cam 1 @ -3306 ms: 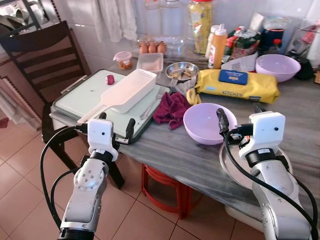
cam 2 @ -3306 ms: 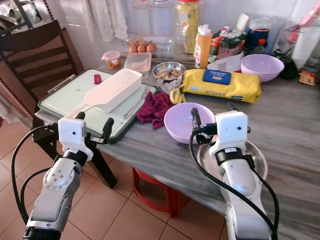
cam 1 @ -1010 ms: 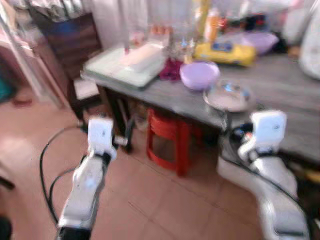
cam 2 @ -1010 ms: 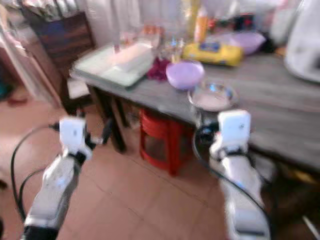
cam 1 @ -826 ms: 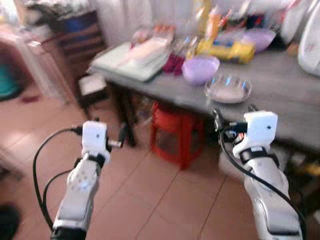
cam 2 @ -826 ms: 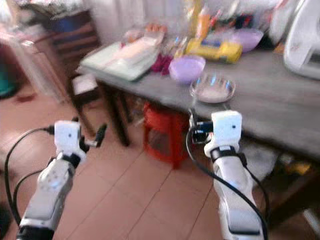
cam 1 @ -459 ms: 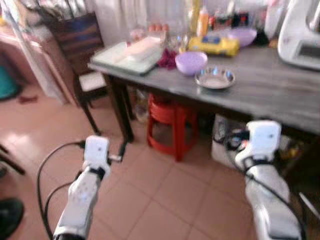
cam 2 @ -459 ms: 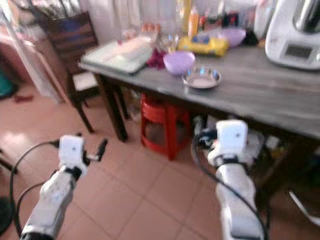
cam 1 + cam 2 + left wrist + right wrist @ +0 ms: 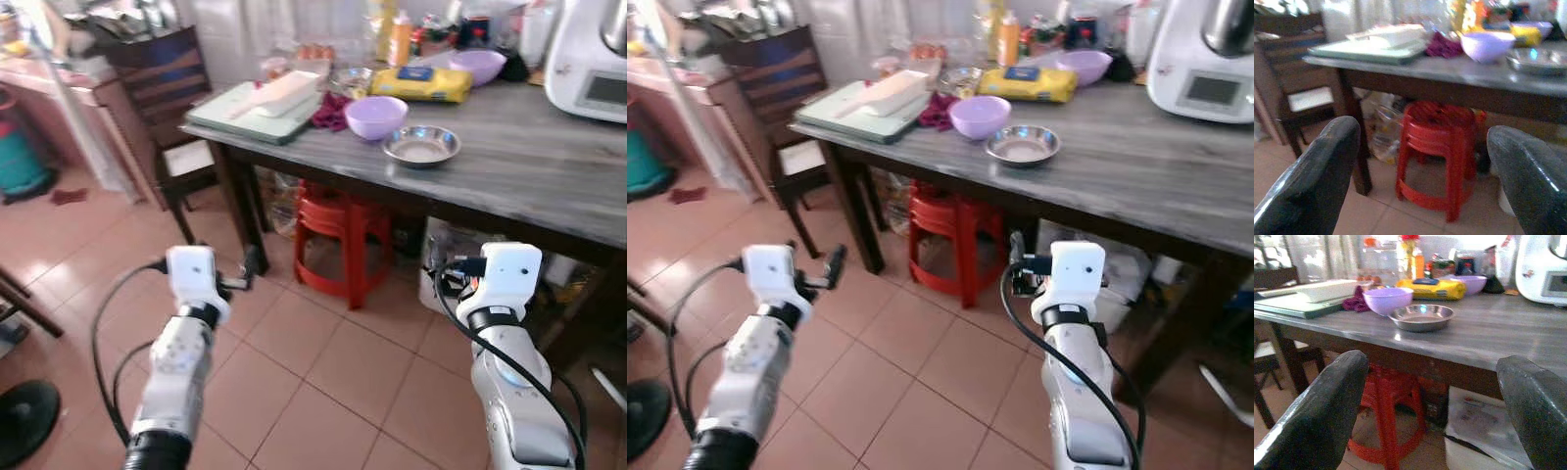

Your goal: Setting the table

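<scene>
Steel bowl (image 9: 420,147) beside purple bowl (image 9: 376,116) on table (image 9: 549,166); both pincers spread, w/ nothing held

The table (image 9: 549,166) has a smooth grey top with a streaked, wood-like grain and dark wooden legs. A shiny metal bowl (image 9: 421,148) gleams on it beside a matt lilac plastic bowl (image 9: 376,117). A crumpled maroon cloth (image 9: 331,110) looks soft. The yellow packet (image 9: 421,84) is glossy plastic film. The stool (image 9: 338,240) underneath is glossy red plastic. The chair (image 9: 162,88) is dark wood. The floor (image 9: 323,392) is smooth, faintly shiny terracotta tile. The fingers (image 9: 1317,416) look matt black and slightly rough.
</scene>
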You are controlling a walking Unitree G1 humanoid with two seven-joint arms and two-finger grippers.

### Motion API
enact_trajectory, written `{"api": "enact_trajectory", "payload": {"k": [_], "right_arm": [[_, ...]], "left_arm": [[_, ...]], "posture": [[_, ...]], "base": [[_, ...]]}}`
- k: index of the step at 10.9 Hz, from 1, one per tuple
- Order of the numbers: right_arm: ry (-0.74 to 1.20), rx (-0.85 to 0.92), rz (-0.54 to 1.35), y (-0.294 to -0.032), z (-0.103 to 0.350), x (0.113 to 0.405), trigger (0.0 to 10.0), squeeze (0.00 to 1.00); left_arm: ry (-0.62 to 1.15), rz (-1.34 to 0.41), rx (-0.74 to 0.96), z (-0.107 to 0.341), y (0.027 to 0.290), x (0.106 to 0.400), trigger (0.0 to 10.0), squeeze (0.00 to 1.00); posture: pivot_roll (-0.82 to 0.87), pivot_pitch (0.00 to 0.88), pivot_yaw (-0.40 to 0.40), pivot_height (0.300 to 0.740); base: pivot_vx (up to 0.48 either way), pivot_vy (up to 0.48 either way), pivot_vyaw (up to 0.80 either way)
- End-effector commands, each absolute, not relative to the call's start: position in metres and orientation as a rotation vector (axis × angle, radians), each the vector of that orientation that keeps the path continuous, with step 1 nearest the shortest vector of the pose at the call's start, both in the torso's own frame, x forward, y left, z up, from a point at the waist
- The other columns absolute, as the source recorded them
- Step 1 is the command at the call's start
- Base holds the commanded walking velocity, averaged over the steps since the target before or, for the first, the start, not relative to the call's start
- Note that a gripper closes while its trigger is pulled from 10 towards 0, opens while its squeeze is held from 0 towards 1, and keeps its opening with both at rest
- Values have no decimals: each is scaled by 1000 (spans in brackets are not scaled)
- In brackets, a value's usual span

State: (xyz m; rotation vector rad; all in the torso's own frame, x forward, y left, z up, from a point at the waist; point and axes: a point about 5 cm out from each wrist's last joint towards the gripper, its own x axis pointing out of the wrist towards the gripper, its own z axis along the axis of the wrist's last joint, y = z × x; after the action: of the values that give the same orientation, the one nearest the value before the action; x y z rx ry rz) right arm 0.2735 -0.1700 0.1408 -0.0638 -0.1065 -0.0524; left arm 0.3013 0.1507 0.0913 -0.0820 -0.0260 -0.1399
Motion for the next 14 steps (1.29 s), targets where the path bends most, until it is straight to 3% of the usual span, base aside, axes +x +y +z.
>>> {"api": "enact_trajectory", "payload": {"k": [1, 3, 5, 8, 12, 14], "right_arm": [[-109, -54, -28, -165, 142, 274, 10000, 0], [-102, -65, -41, -170, 138, 271, 10000, 0], [-91, -58, -63, -169, 137, 268, 10000, 0], [-97, -61, -59, -167, 139, 268, 10000, 0], [-77, -25, -62, -169, 130, 275, 10000, 0], [-95, -33, -38, -166, 135, 283, 10000, 0]], "left_arm": [[-39, -165, -65, 94, 147, 300, 10000, 0], [-28, -186, -82, 92, 140, 298, 10000, 0], [-10, -182, -59, 91, 135, 302, 10000, 0], [1, -222, -48, 92, 118, 303, 10000, 0], [-8, -203, -12, 90, 119, 304, 10000, 0], [-4, -143, -23, 93, 122, 307, 10000, 0]], "posture": [[-102, 39, 126, 740], [-119, 56, 132, 740], [-144, 75, 112, 740], [-165, 101, 121, 740], [-117, 12, 84, 740], [-125, 24, 86, 740]], "base": [[0, 0, -800], [0, 0, -800], [0, 0, 0], [0, 0, -800], [0, 0, -727], [0, 0, 0]]}}
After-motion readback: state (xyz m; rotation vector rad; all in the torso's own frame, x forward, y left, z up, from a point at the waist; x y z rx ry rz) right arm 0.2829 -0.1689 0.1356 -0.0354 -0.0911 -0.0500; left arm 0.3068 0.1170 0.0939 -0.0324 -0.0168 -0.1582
